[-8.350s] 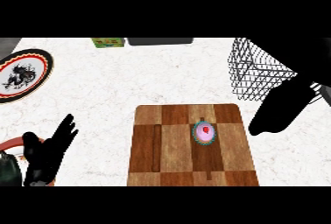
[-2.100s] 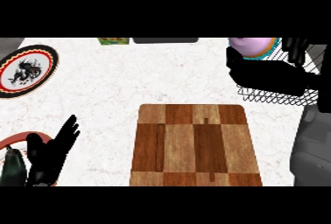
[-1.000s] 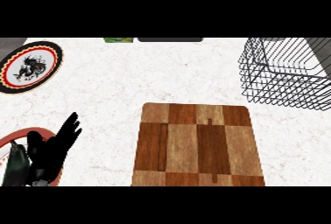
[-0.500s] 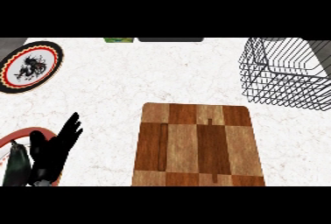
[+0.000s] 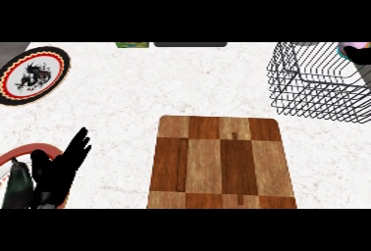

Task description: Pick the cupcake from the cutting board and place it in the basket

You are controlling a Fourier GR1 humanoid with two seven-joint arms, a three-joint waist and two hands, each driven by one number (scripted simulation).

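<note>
Board (image 5: pixel 221 162) ctr-bottom, basket (image 5: pixel 319 88) top-R corner, apart; L hand (image 5: pixel 62 169) open lower-L edge.

The checkered wooden cutting board (image 5: pixel 221 164) lies flat (the black wire basket (image 5: pixel 319 93) stands upright beyond its far right corner).

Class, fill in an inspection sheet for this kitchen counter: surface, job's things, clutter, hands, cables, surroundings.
Surface: white marbled counter, no spills seen.
Job's things: cutting board bare; wire basket upper right; cupcake perhaps the pink-teal bit at its far corner.
Clutter: patterned plate upper left; red-rimmed dish and dark object lower left.
Hands: left hand open, resting lower left; right hand barely in view, state unclear.
Cables: nothing seen.
Surroundings: green item and dark item at the far edge.
</note>
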